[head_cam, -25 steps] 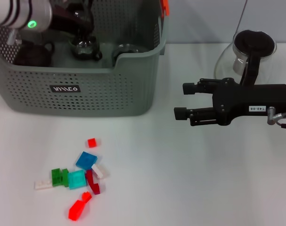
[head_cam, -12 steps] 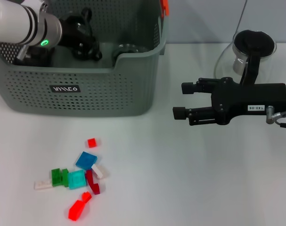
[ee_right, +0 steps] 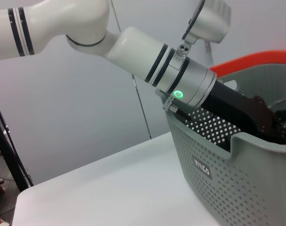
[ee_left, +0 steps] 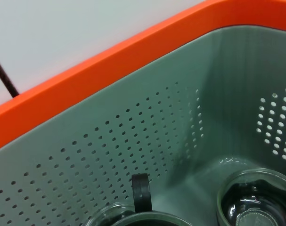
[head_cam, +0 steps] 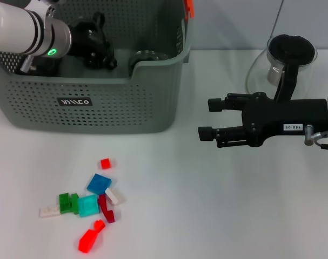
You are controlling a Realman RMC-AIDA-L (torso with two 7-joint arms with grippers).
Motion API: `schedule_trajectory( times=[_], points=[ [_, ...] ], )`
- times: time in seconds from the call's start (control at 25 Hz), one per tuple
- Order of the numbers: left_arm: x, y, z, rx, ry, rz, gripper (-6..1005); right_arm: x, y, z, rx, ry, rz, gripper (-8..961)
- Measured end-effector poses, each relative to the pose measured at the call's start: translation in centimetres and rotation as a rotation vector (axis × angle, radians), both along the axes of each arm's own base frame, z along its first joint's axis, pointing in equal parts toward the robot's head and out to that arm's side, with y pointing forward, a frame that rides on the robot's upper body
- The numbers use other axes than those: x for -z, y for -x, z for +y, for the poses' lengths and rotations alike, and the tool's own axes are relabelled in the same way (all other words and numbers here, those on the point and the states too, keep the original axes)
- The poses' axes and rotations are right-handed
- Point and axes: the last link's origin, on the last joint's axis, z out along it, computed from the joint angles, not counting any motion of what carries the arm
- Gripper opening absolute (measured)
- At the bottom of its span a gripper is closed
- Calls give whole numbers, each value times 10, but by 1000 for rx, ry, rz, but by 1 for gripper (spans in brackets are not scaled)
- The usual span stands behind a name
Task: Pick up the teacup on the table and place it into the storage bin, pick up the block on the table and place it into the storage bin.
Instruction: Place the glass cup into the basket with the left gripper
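The grey perforated storage bin stands at the back left, with an orange handle along its rim. My left gripper is down inside it, above dark glassware. A glass teacup rests on the bin floor. The left wrist view shows the bin wall, a glass teacup and a second cup's black handle. Several small blocks lie on the table at the front left, among them a red block and a blue block. My right gripper hovers open and empty right of the bin.
A glass pitcher with a dark lid stands at the back right, behind my right arm. The right wrist view shows the bin and my left arm reaching over its rim. White table lies between the blocks and my right gripper.
My left arm has swung right and lower into the bin, and now covers the glass cup seen under it earlier. My right gripper has barely moved.
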Motion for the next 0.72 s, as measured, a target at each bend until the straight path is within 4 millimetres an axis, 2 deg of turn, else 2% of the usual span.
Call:
schedule_trajectory(
  times=[0.4, 0.72],
  points=[
    [-1, 1, 0, -11, -11, -14, 129, 0, 0, -1, -3, 3, 0, 883],
    [-6, -1, 0, -21, -19, -28, 385, -1, -1, -1, -2, 0, 2, 884]
  ],
)
